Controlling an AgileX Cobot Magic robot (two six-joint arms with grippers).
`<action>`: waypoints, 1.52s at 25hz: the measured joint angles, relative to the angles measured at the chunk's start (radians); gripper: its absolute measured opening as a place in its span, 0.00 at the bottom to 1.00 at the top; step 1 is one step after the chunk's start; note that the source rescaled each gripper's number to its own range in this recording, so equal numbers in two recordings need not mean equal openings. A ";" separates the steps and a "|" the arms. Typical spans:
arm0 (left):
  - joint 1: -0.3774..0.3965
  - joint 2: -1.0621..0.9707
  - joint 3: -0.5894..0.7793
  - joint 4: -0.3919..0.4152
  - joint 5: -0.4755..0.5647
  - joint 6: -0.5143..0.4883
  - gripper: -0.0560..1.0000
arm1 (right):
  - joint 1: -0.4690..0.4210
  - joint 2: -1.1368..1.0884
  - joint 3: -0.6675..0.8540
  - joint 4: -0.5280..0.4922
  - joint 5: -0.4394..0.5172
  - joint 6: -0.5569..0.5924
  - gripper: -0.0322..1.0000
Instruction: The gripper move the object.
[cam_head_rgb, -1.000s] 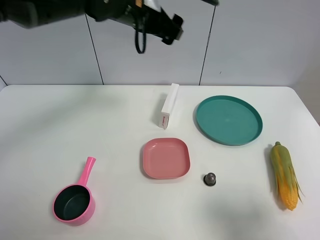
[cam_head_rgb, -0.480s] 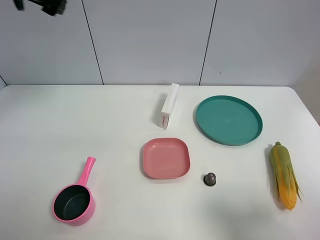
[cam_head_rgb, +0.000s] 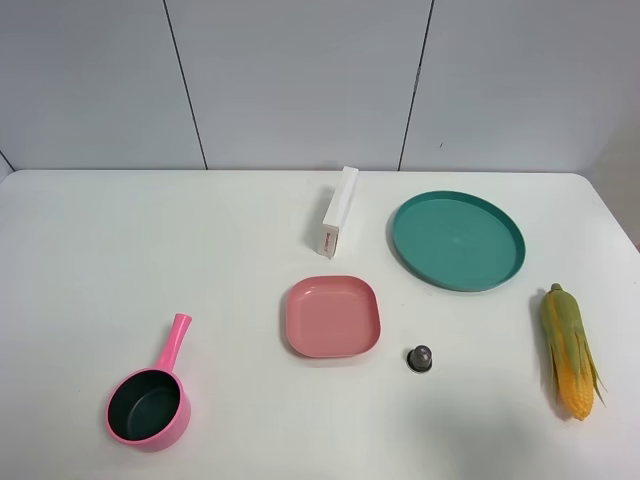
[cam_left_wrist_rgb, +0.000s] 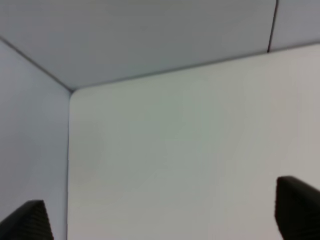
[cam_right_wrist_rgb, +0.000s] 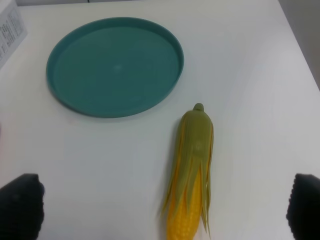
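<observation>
The corn cob, yellow kernels with a green husk, lies on the white table at the right edge, husk end pointing to the back. In the right wrist view the corn lies lengthwise between the two black fingertips of my right gripper, which is open and above it, not touching. My left gripper is open and empty, and looks at bare table near a back corner and the wall. Neither arm shows in the exterior high view.
A teal round plate lies behind the corn, also in the right wrist view. A white box, a pink square plate, a small dark knob and a pink saucepan stand further left.
The black arm at the top of the exterior high view swung left and has left the picture. The corn and the other objects have not moved.
</observation>
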 joint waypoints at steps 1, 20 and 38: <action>0.003 -0.020 0.000 -0.004 0.016 0.003 0.80 | 0.000 0.000 0.000 0.000 0.000 0.000 1.00; 0.003 -0.783 0.727 -0.127 -0.142 -0.021 0.80 | 0.000 0.000 0.000 0.000 0.000 0.000 1.00; 0.003 -1.322 1.169 -0.212 -0.194 -0.034 0.80 | 0.000 0.000 0.000 0.000 0.000 0.000 1.00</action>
